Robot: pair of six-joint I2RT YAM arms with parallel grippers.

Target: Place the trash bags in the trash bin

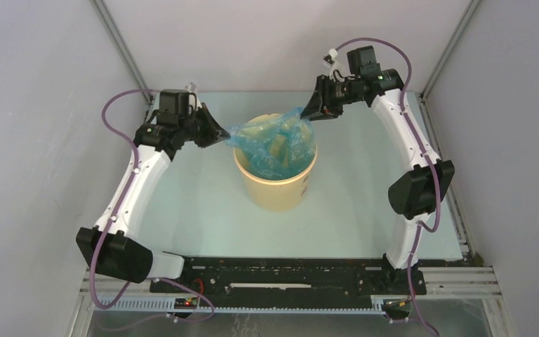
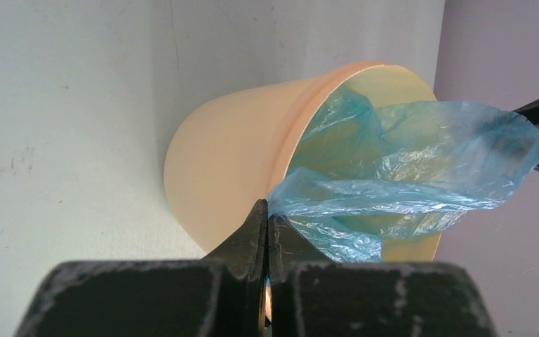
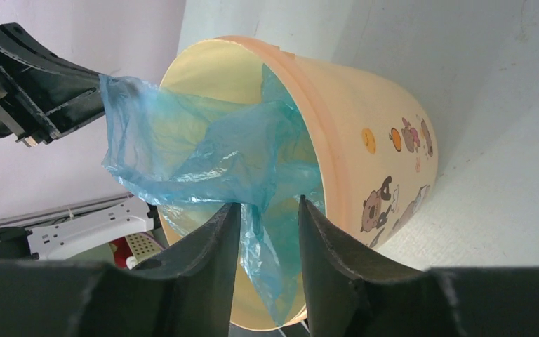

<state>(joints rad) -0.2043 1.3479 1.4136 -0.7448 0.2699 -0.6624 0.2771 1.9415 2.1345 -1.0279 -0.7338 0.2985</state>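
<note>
**Across the mouth of the bin: one bag, two grippers**

At the middle of the pale worktop (image 1: 203, 203) the trash bin (image 1: 281, 193) stands upright, a yellow-tan round bucket with a wide rim. The trash bag (image 1: 274, 144), thin, glossy and light blue, lies partly inside it. Much of the crumpled film sits down in the opening, while its upper folds rise above the rim and stretch out to either side.

The left gripper (image 2: 267, 207) hovers just beside the bin's left rim. Its fingers are pressed together, and a corner of the trash bag is pinched at their tips. From there the film runs taut over the rim toward the far side.

The right gripper (image 3: 268, 210) hangs near the rear right of the rim. Its fingers stand apart with a clear gap. A strip of the blue film hangs down through that gap, beside the inner faces of the fingers, and is not clamped. Whether the film touches either finger cannot be told.

In the right wrist view, cartoon animal stickers (image 3: 393, 203) show on the bin's outer wall, on the side away from the left arm.
</note>
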